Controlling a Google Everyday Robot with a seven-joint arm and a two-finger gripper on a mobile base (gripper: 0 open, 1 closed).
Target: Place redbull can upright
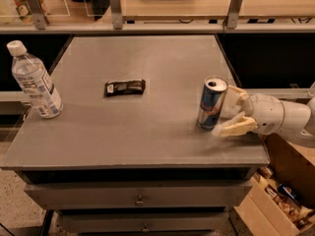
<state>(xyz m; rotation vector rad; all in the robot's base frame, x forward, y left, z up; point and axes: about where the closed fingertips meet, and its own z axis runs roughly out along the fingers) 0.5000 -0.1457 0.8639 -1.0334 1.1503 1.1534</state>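
Observation:
The redbull can [211,103], blue and silver with a shiny top, stands upright on the grey table [147,127] near its right edge. My gripper [227,112] reaches in from the right, just to the right of the can. Its cream fingers [235,128] are spread apart, one behind the can's right side and one in front, and neither grips the can. The gripper is open and empty.
A clear plastic water bottle [34,82] stands at the table's left edge. A small flat black wrapper [125,87] lies left of centre. A shelf with metal posts [115,6] runs along the back. A cardboard box [275,205] sits on the floor at lower right.

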